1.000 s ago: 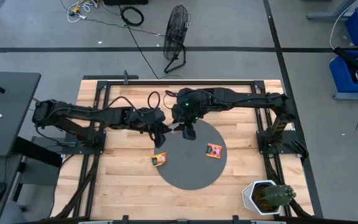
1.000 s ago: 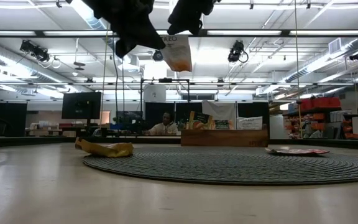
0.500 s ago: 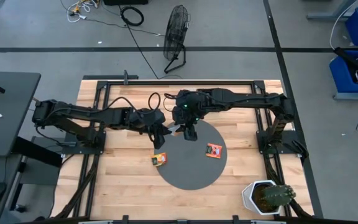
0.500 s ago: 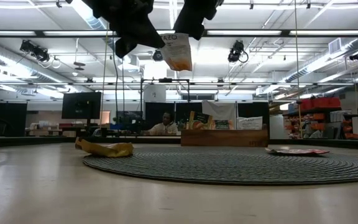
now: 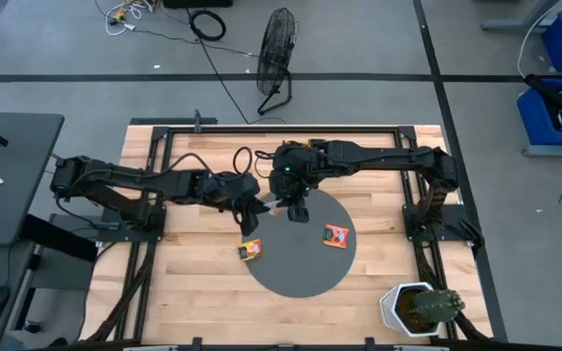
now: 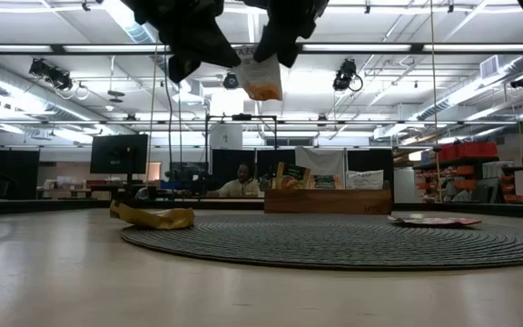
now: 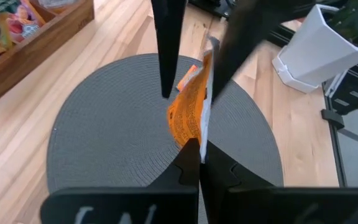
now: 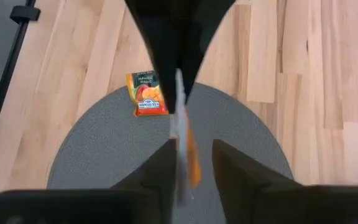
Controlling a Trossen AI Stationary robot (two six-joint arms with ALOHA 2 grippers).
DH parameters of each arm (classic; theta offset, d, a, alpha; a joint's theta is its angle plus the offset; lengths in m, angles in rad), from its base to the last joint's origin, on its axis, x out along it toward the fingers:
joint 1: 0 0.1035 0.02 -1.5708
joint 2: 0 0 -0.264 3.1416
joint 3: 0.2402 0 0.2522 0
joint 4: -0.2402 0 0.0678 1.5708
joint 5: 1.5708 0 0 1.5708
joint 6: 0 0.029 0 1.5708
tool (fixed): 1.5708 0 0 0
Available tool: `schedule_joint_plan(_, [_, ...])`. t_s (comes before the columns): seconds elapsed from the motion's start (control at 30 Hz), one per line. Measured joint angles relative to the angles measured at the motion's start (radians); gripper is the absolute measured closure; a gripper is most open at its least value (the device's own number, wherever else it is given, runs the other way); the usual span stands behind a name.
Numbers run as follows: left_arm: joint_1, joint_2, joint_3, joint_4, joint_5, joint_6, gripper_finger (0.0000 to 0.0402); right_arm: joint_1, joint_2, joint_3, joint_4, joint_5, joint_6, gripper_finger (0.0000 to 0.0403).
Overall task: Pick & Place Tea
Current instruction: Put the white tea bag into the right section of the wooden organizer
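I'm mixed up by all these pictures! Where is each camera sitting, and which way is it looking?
High view: above the table, looking straight down; both arms meet over the round grey mat.
Low view: at table height, looking across into the room; both grippers hang from the top.
Left wrist view: on the left arm, looking past the left gripper down at the mat.
Right wrist view: on the right arm, past the right gripper.
Shared: both wrist views show the held tea sachet edge-on between both grippers.

No print on any tea sachet [image 8: 148,93] can be read.
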Motion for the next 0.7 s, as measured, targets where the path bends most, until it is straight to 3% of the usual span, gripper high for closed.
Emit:
schedule_joint_plan(0.2, [-0.006,0.0,0.0,-0.001,0.0,-0.004,0.0399,0.0,0.0,0.0,-0.002,-0.001,0.005,0.0391])
schedule_joint_plan(0.7, [-0.004,-0.101,0.001,-0.092,-0.015,-0.027,0.0337,-0.051,-0.028,-0.013,-0.032,0.101,0.027,0.0401])
